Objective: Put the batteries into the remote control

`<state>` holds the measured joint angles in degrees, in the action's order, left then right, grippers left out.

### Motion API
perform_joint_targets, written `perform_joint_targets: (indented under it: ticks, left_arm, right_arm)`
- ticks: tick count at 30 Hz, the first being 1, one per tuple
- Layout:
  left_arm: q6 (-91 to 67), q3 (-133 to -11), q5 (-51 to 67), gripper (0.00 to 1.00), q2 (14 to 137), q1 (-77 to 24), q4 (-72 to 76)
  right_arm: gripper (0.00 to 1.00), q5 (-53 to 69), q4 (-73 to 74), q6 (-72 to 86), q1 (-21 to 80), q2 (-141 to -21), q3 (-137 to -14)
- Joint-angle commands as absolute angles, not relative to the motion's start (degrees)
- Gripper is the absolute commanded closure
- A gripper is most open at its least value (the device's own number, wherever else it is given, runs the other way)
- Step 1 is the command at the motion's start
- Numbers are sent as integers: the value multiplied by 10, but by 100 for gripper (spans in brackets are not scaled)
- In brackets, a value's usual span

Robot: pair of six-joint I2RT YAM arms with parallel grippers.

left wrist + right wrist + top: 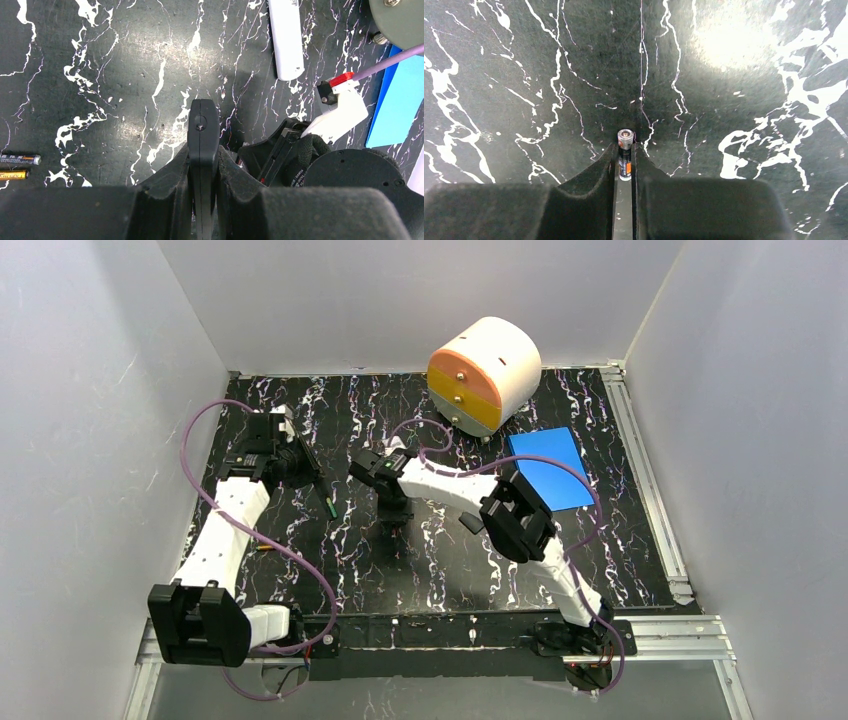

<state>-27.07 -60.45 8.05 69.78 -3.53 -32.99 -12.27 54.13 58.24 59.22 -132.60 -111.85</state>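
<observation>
My left gripper (202, 152) is shut on a black remote control (202, 120), held edge-on above the table; from above it (300, 465) sits at the left, the remote (322, 490) sticking out toward the middle. A white remote (286, 40) lies flat farther off. My right gripper (625, 150) points down at the tabletop, and its fingers press both sides of a black-and-orange battery (625, 136) that pokes out past the tips. In the top view this gripper (392, 518) is mid-table. Two loose batteries (20, 159) (12, 175) lie to the left.
A round white, orange and grey drawer unit (485, 375) stands at the back. A blue box (548, 468) lies at the right, beside the right arm's elbow. Metal rails (650, 480) edge the black marbled mat. Purple cables loop over both arms.
</observation>
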Motion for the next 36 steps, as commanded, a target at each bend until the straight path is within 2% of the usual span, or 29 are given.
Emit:
perform_joint_targets:
  ticks: [1, 3, 9, 15, 18, 24, 28, 36]
  left_arm:
    - [-274, -600, 92, 100, 700, -33, -326]
    - [-277, -599, 92, 100, 702, -33, -323]
    - [-283, -600, 127, 100, 719, -33, -308]
    - [-328, -574, 288, 100, 739, -40, -206]
    - [-373, -582, 355, 100, 749, -66, -131]
    - [-396, -667, 420, 100, 794, -124, -76]
    - [-480, -675, 486, 100, 828, -135, 42]
    - [-507, -751, 544, 100, 881, -171, 96]
  right_arm:
    - [90, -195, 573, 508, 593, -1349, -1136]
    - [97, -225, 563, 491, 594, -1332, -1121]
    - [98, -299, 489, 451, 592, -1213, -1031]
    - [97, -313, 453, 435, 566, -1087, -959]
    - [96, -295, 408, 417, 544, -1008, -930]
    - [93, -231, 355, 390, 488, -888, -923]
    - [93, -188, 344, 367, 485, -864, -948]
    - [93, -100, 294, 348, 484, -839, -938]
